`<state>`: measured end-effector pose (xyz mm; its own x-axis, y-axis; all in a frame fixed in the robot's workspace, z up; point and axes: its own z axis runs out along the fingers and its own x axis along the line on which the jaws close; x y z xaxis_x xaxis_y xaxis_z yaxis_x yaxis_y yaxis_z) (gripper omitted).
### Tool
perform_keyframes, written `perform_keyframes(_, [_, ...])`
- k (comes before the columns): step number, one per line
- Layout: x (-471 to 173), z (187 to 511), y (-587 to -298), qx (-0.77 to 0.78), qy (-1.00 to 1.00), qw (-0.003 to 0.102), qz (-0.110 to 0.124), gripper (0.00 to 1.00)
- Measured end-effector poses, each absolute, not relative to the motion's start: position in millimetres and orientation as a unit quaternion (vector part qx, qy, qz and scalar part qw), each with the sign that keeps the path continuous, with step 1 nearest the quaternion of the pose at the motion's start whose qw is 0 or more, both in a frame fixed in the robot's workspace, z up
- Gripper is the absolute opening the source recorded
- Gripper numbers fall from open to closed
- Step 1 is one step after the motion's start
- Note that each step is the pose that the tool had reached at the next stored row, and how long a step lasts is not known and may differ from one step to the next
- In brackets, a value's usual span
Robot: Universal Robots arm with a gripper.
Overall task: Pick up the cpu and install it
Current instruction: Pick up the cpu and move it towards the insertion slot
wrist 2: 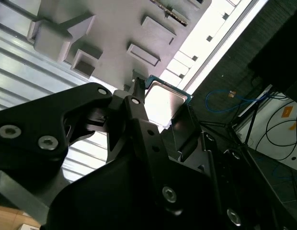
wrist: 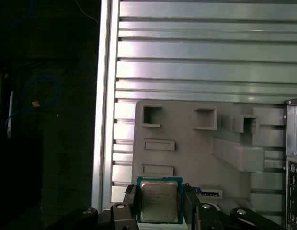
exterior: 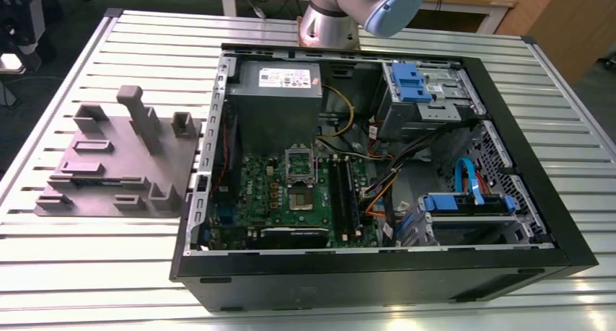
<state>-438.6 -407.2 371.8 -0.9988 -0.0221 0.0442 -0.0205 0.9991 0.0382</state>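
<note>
The pincer clamps the cpu between its fingers.

No text can be read anywhere. In the exterior view, the white label on the grey power supply box carries rows of dark print and small marks, all too fine to make out, and the pale specks on the green motherboard are no clearer. In the first wrist view the cpu bears a few faint engraved lines across its silvery metal top, likewise illegible.
</note>
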Motion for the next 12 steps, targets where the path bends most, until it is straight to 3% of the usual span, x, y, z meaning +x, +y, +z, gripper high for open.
perform_keyframes(12, [-438.6, 381.6, -406.0, 0.008, -1.0, 0.022, -0.015, 0.47])
